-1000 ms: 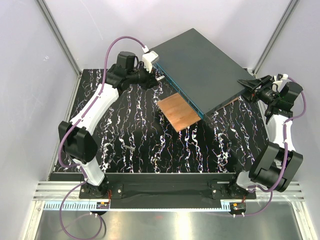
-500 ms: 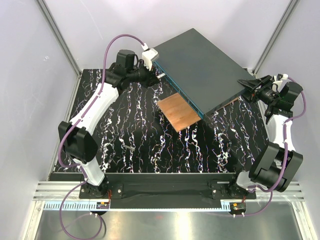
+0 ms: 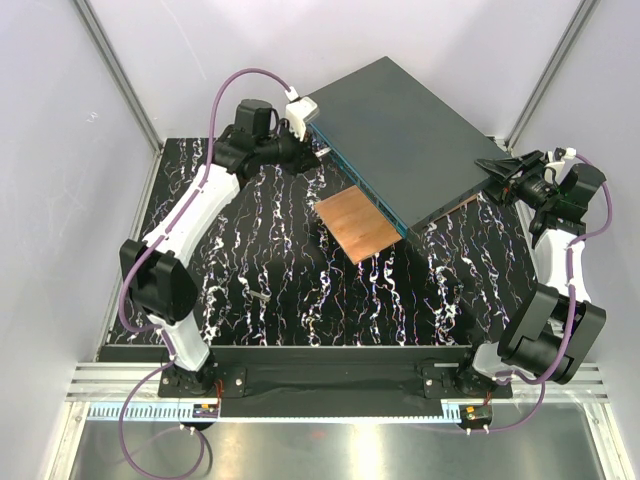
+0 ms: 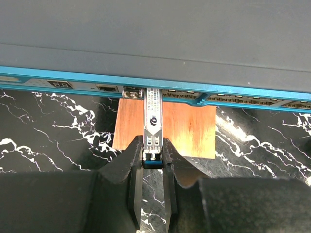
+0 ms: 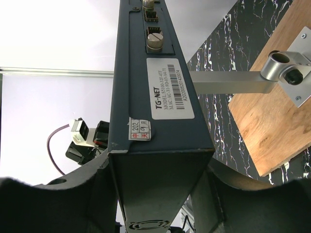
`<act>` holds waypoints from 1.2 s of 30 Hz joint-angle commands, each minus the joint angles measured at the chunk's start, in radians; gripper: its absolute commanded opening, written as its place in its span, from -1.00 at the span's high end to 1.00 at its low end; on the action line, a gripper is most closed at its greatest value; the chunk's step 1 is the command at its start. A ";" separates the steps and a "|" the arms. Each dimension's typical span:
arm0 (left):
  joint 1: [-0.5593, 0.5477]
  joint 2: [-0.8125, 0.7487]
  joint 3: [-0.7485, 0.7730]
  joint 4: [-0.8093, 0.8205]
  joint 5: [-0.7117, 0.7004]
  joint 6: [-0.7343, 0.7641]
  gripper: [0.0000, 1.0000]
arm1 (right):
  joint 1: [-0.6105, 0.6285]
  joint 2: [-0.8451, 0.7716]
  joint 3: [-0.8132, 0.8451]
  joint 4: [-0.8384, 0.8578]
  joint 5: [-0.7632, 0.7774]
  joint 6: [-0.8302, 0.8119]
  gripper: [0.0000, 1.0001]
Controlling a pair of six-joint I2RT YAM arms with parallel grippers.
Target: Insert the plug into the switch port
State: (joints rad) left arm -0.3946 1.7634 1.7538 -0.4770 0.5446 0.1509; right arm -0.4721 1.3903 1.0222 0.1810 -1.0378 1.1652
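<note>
Straight ahead of the left tool [image 4: 151, 148], clamped on the plug [image 4: 152, 114], lies the switch port [image 4: 151, 89] in the teal face [image 4: 73, 76], plug's long axis square to it, tip at its mouth; right tool [image 5: 160, 194] clamps the box [image 5: 136, 73] at its far end.

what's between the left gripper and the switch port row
Only the plug itself: held in the left gripper, its metal body reaches the teal port row, passing above the copper-brown plate. The left wrist view shows this.

I have my white-and-black left arm [image 3: 185, 225] stretched forward, its black two-finger left gripper [image 4: 152, 145] pinched narrow; white-and-black right arm [image 3: 560, 262] folded upright, black two-finger right gripper [image 3: 500, 172] clamped wide
</note>
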 commanded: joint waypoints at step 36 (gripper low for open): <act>-0.024 0.113 0.084 0.242 0.061 -0.126 0.90 | 0.044 0.018 0.038 0.049 0.019 -0.022 1.00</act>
State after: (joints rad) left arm -0.4034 1.8553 1.8191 -0.3859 0.6064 0.0528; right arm -0.4713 1.3937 1.0225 0.1860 -1.0382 1.1709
